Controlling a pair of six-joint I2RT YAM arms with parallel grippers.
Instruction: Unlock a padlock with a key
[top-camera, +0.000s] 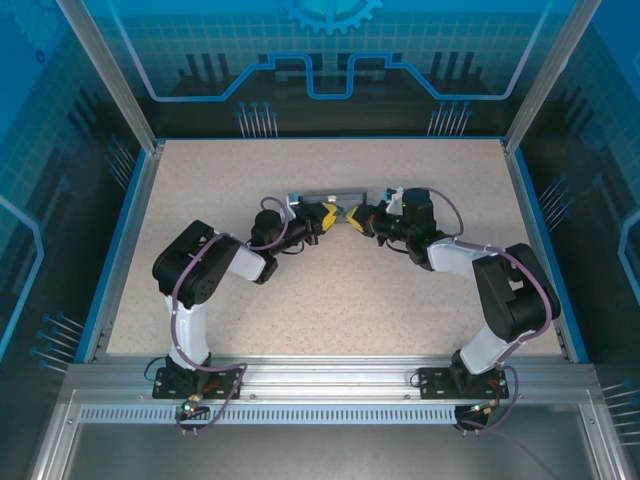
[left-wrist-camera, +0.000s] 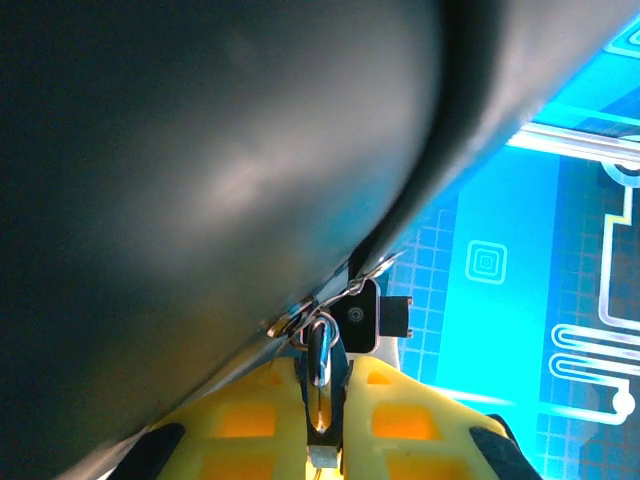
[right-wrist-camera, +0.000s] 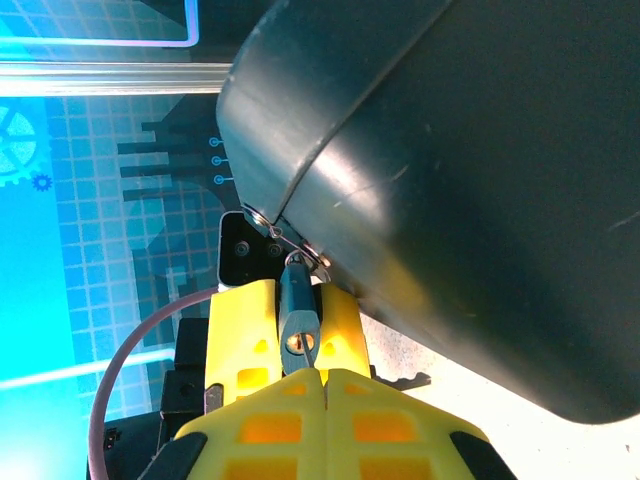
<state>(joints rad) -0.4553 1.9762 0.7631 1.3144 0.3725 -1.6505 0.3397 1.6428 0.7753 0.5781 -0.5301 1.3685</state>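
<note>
In the right wrist view the small teal padlock (right-wrist-camera: 298, 305) hangs by its thin shackle from the latch ring of a dark tin box (right-wrist-camera: 480, 180). My left gripper's yellow fingers (right-wrist-camera: 240, 330) are clamped on both sides of its body. My right gripper (right-wrist-camera: 322, 375) is shut on the key (right-wrist-camera: 307, 352), whose thin blade points into the keyhole on the padlock's end face. The left wrist view has the left gripper (left-wrist-camera: 322, 375) shut on the padlock (left-wrist-camera: 319, 355) just under the tin (left-wrist-camera: 200, 180). From above, the left gripper (top-camera: 328, 216) and right gripper (top-camera: 355, 218) meet tip to tip in front of the tin (top-camera: 335, 192).
The speckled beige table (top-camera: 330, 290) has a blue rim (top-camera: 118, 250) on each side and an aluminium rail (top-camera: 330, 375) at the near edge. Both arms bend inward from their bases, leaving bare table behind the tin and to either side.
</note>
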